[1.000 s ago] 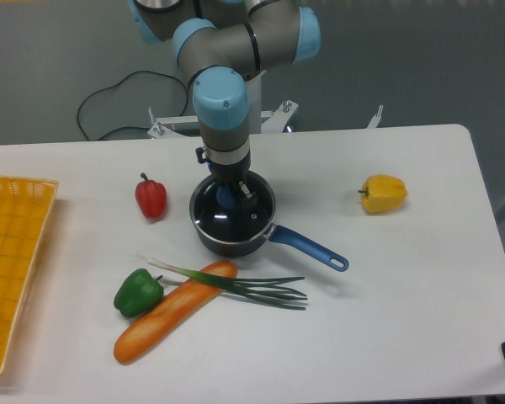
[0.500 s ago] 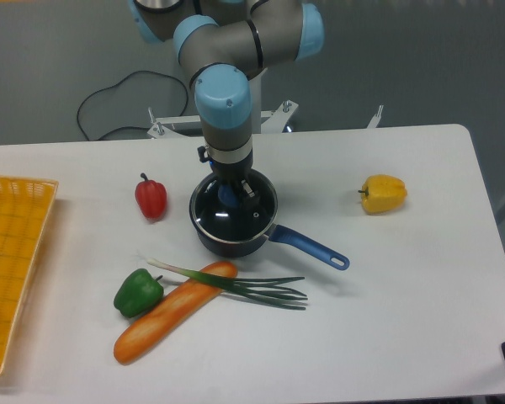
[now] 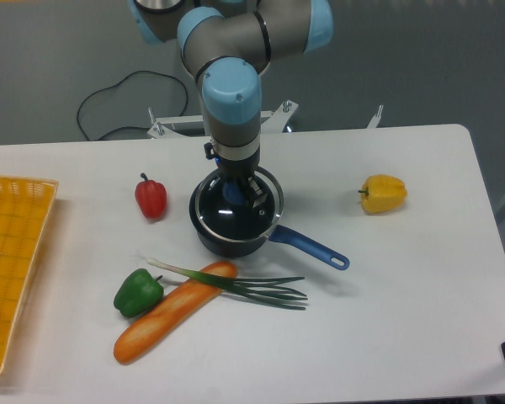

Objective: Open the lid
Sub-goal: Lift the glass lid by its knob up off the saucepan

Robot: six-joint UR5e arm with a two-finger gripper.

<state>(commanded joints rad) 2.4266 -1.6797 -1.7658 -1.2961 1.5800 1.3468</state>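
The dark blue saucepan (image 3: pixel 227 240) with a long blue handle (image 3: pixel 310 247) stands mid-table. The round glass lid (image 3: pixel 240 215) with a thin metal rim is lifted a little and shifted to the right of the pan's rim. My gripper (image 3: pixel 234 192) points straight down over it and is shut on the lid's blue knob (image 3: pixel 232 193). The arm hides the far part of the lid.
A red pepper (image 3: pixel 151 197) lies left of the pan, a yellow pepper (image 3: pixel 383 194) to the right. A green onion (image 3: pixel 236 284), a baguette (image 3: pixel 172 310) and a green pepper (image 3: pixel 138 292) lie in front. A yellow basket (image 3: pixel 13 261) sits at the left edge.
The gripper has risen slightly and moved right with the lid; the lid now sits off-centre, above the pan's rim. The pan has stayed in place.
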